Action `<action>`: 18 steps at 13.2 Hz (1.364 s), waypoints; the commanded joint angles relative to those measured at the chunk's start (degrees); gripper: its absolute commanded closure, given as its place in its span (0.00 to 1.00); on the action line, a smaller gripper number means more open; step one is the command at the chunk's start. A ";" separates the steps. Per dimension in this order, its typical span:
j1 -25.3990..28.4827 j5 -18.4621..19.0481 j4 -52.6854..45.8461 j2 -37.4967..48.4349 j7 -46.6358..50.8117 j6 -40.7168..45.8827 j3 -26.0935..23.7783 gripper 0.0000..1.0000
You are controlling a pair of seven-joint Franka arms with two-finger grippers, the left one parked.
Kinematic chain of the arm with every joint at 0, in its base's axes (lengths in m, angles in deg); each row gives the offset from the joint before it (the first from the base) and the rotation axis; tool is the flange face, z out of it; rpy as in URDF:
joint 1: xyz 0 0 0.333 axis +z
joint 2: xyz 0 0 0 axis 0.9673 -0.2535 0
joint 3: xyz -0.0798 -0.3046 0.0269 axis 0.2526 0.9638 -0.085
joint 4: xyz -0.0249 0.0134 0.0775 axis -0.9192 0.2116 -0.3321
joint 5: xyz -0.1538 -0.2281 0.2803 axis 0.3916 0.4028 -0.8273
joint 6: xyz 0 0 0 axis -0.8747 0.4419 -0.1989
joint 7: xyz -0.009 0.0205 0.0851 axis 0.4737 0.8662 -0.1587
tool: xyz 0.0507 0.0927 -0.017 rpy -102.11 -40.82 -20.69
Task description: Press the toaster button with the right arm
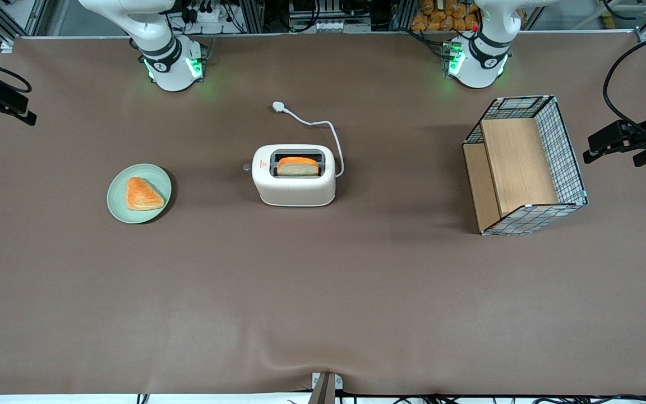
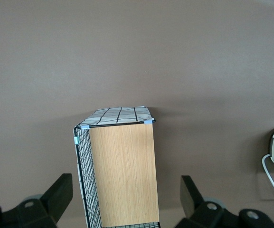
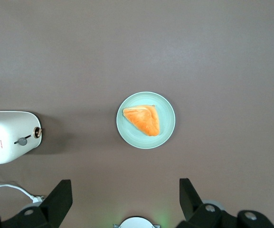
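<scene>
High above the plate [image 3: 146,120], the gripper [image 3: 125,199] hangs with fingers apart, well away from the unpressed toaster button [image 3: 38,133].

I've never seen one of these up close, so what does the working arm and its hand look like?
The right arm is glossy white with rounded joints, a black band and green lights near its base. Its gripper, high above the table over the green plate, has black, blocky fingers, spread wide.
</scene>
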 commanded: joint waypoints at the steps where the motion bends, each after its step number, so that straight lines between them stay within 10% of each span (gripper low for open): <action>1: -1.43 0.58 -1.76 -0.93 0.07 1.11 -1.17 0.00; 18: 1.91 -14.27 7.20 -6.55 0.42 2.96 -3.72 0.00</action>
